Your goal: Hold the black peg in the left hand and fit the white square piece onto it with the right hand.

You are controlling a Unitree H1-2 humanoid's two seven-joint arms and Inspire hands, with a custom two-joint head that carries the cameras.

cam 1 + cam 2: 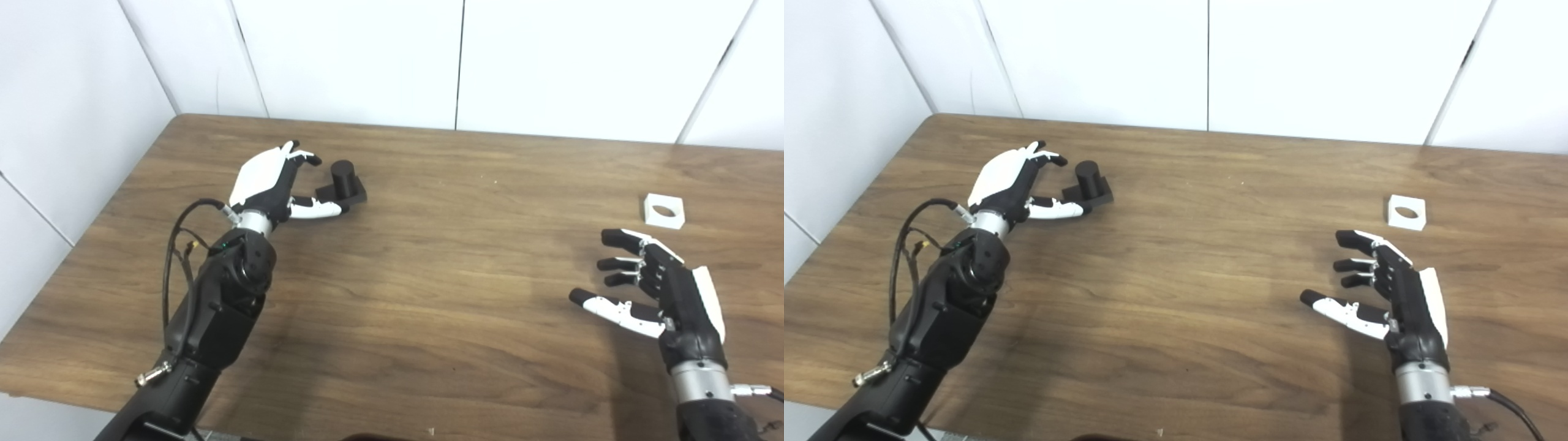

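Note:
The black peg (pixel 343 179), a short cylinder on a square black base, stands upright on the wooden table (pixel 429 275) at the back left. My left hand (pixel 272 180) is open just left of it, fingers arched above and thumb lying along the base's near side; I cannot tell if the thumb touches it. The white square piece (pixel 664 211), with a round hole through it, lies flat at the right. My right hand (pixel 658 285) is open and holds nothing, hovering nearer to me than the piece with a clear gap between them.
White wall panels (pixel 459 55) stand behind the table and along its left side. The table's front edge (pixel 367 422) runs near the bottom of the picture. A black cable (pixel 174 245) loops off my left forearm.

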